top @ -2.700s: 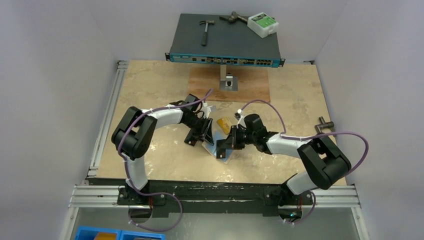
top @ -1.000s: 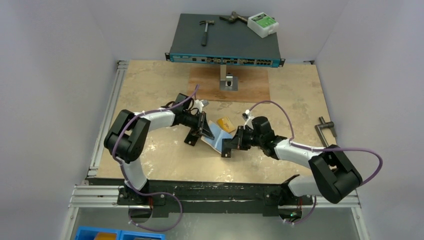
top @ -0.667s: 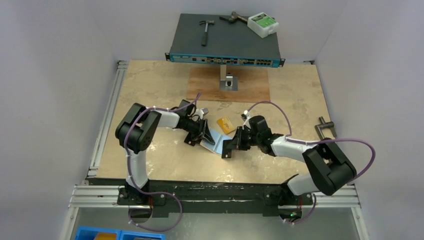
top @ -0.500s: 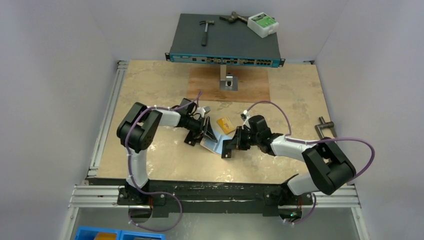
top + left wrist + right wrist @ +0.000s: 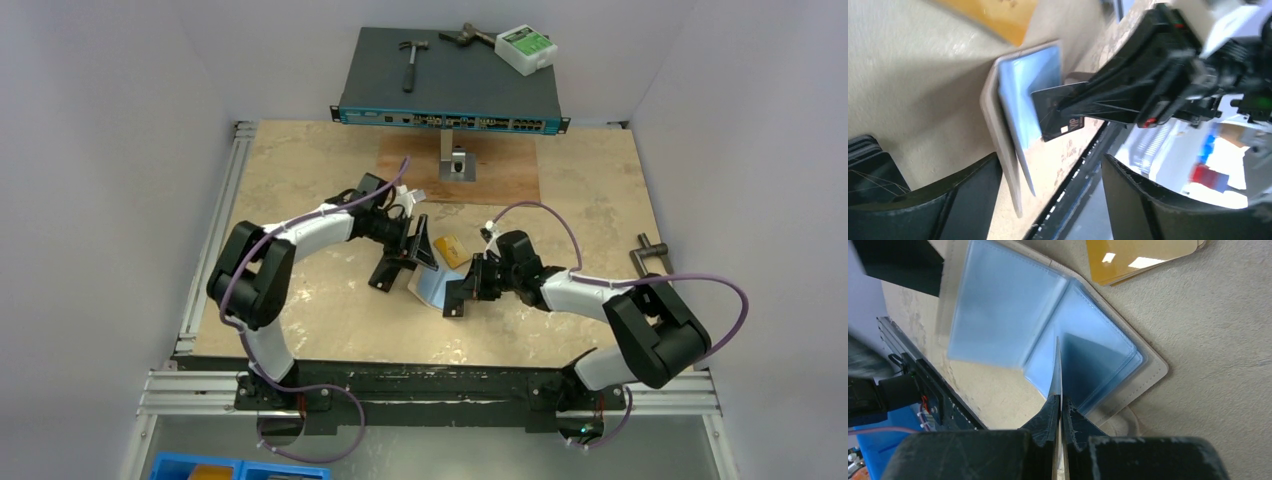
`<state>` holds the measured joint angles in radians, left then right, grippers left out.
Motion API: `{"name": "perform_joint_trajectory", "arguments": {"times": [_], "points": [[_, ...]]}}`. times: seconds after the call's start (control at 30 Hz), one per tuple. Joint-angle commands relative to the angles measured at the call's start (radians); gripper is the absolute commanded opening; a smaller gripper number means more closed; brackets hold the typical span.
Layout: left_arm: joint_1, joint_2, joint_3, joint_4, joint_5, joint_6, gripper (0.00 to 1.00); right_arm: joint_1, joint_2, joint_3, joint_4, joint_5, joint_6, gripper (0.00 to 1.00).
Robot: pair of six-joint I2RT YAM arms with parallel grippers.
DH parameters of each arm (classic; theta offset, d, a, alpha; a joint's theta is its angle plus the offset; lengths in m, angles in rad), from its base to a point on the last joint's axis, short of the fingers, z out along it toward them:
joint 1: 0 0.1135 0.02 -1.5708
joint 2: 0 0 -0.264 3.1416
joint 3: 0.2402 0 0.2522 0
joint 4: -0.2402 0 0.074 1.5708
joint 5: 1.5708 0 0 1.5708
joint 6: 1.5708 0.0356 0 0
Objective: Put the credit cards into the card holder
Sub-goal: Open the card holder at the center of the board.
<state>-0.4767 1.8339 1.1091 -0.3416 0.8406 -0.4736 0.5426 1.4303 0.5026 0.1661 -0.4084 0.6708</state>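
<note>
Just now the left gripper [image 5: 404, 262] has let go: a second ago its jaws were pinched on a leaf of the card holder [image 5: 430, 287], and now they stand wide apart with nothing between them, drawn a little back from it. The left wrist view shows the holder's tan cover and pale blue leaf standing free between the spread fingers [image 5: 968, 200], touched by neither. The holder lies open on the table [image 5: 300, 180], between the two grippers, no longer propped by anything. In the right wrist view one clear leaf is smeared with blur, so it is probably swinging loose. The right gripper [image 5: 1058, 412] has kept its place and remains clenched on the black card [image 5: 1058, 117], which it holds edge-on with its front end at the fold of the blue pockets. Whether that end has entered a pocket cannot be told. The orange card [image 5: 450, 249] lies flat just beyond the holder, not yet stowed. As I judge it, the insertion is barely begun, and the release leaves it less secure: with no second grip, the holder may slide or a leaf may drop over the slot when the card is pushed.
</note>
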Motion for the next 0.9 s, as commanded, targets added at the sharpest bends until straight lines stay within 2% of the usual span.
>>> {"name": "perform_joint_trajectory", "arguments": {"times": [0.0, 0.13, 0.23, 0.37, 0.47, 0.67, 0.87], "points": [[-0.025, -0.102, 0.097, -0.180, -0.160, 0.202, 0.78, -0.004, 0.027, -0.013, -0.013, 0.035, -0.055, 0.00], [-0.038, -0.127, 0.127, -0.256, -0.200, 0.289, 0.81, -0.002, 0.024, -0.019, -0.005, 0.040, -0.060, 0.00], [-0.040, -0.074, 0.142, -0.275, -0.194, 0.297, 0.71, -0.004, 0.009, -0.010, -0.010, 0.048, -0.066, 0.00], [-0.045, 0.023, 0.176, -0.309, -0.237, 0.302, 0.63, -0.004, -0.032, 0.005, -0.045, 0.065, -0.076, 0.00], [-0.026, 0.016, 0.197, -0.328, -0.264, 0.313, 0.53, -0.004, -0.063, -0.011, -0.061, 0.081, -0.079, 0.00], [-0.011, -0.057, 0.282, -0.403, -0.253, 0.374, 0.52, -0.004, -0.081, -0.034, -0.084, 0.093, -0.088, 0.00], [-0.029, -0.052, 0.252, -0.373, -0.262, 0.431, 0.43, -0.004, -0.109, 0.009, -0.146, 0.111, -0.105, 0.00]]}}
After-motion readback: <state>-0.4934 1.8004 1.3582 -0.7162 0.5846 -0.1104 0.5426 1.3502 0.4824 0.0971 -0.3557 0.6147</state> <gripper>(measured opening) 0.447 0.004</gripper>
